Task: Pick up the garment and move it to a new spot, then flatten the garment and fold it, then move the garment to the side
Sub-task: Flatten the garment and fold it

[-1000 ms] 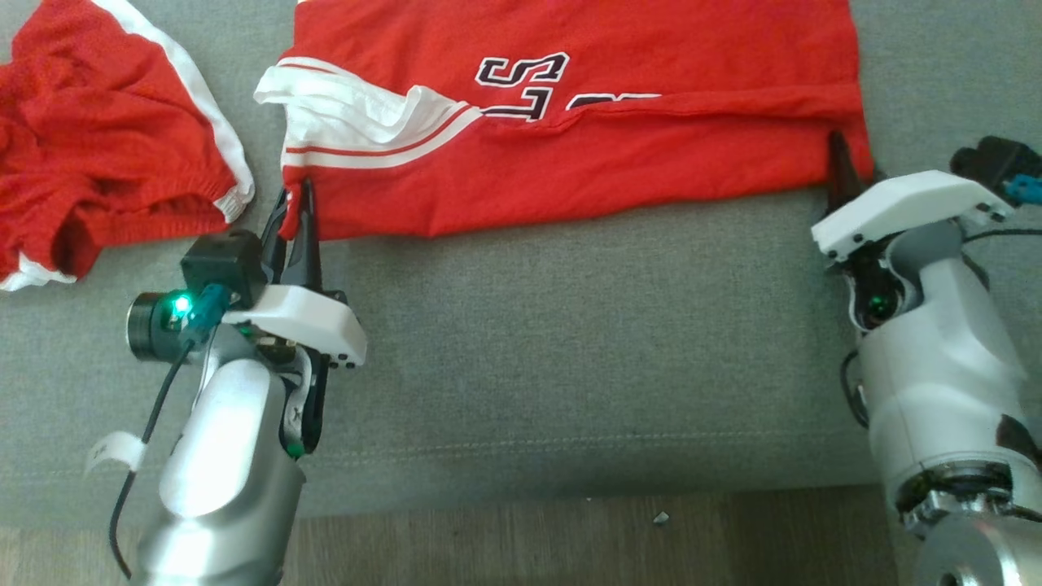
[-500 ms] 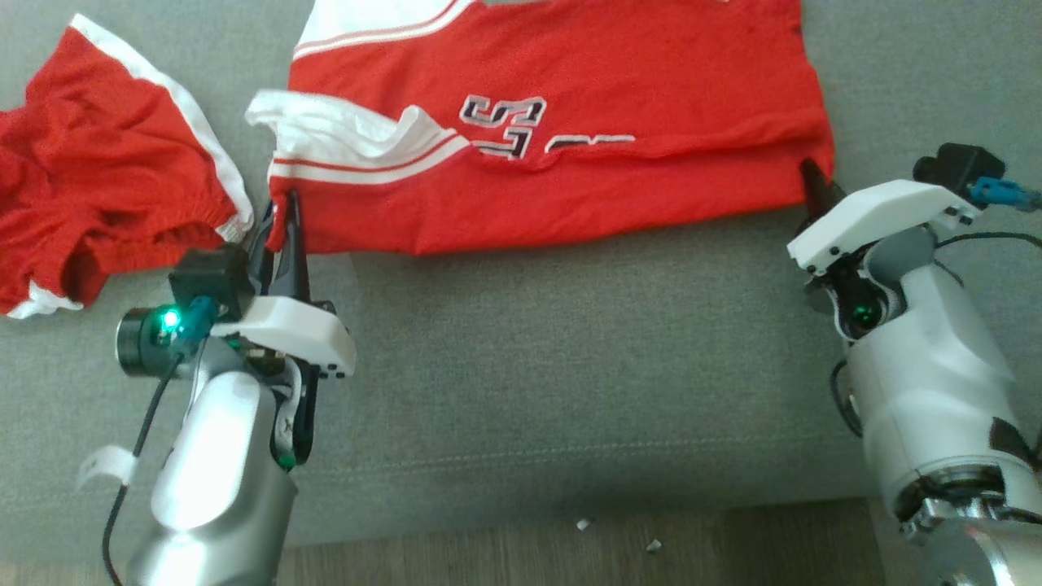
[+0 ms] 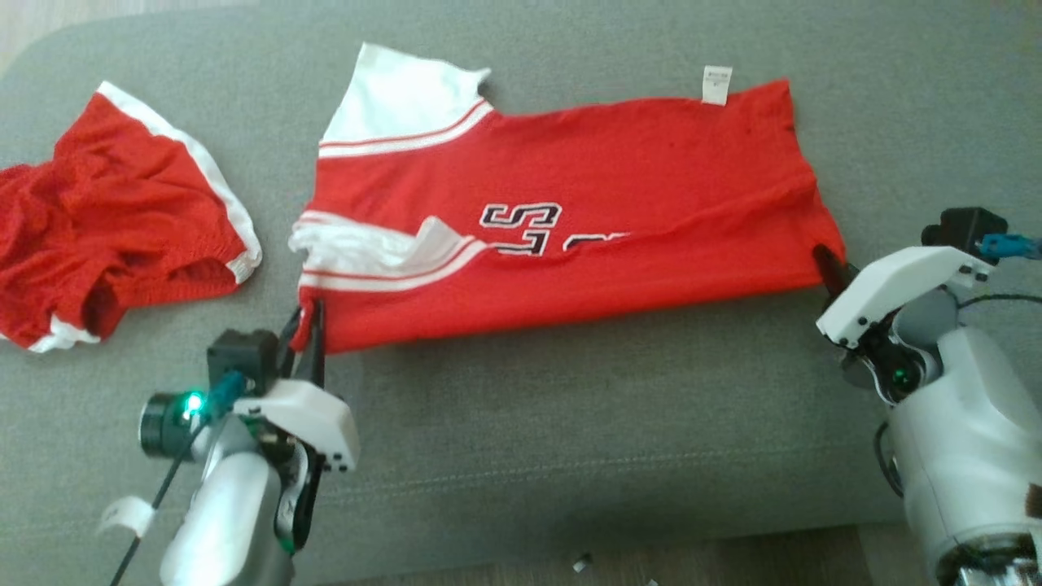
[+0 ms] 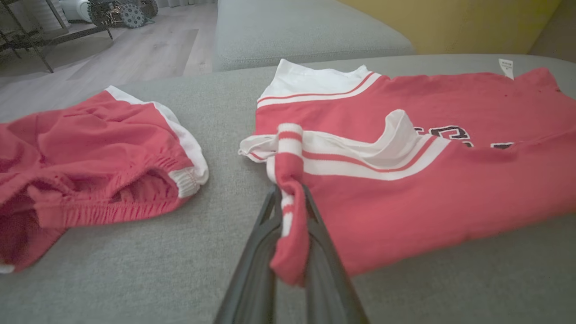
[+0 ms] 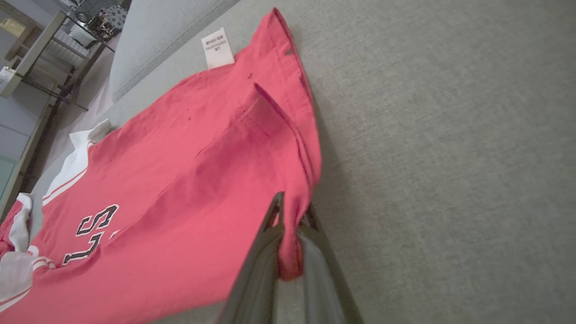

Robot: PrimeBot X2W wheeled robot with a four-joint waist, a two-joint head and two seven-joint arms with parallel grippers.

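Observation:
The garment is a red jersey with white sleeves and black-and-white letters, spread sideways on the grey cushion, its near edge folded over. My left gripper is shut on the jersey's near left corner; in the left wrist view a roll of red and white cloth is pinched between the two dark fingers. At the near right corner my right gripper is shut on the hem, and the right wrist view shows red cloth clamped between its fingers.
Crumpled red shorts with white trim lie on the cushion left of the jersey. The grey sofa seat stretches toward me to its front edge. A second cushion and wooden floor lie beyond.
The right gripper has shut on the jersey's right corner. The camera has tilted, so more of the jersey's far side now shows. Both grippers stay at their corners.

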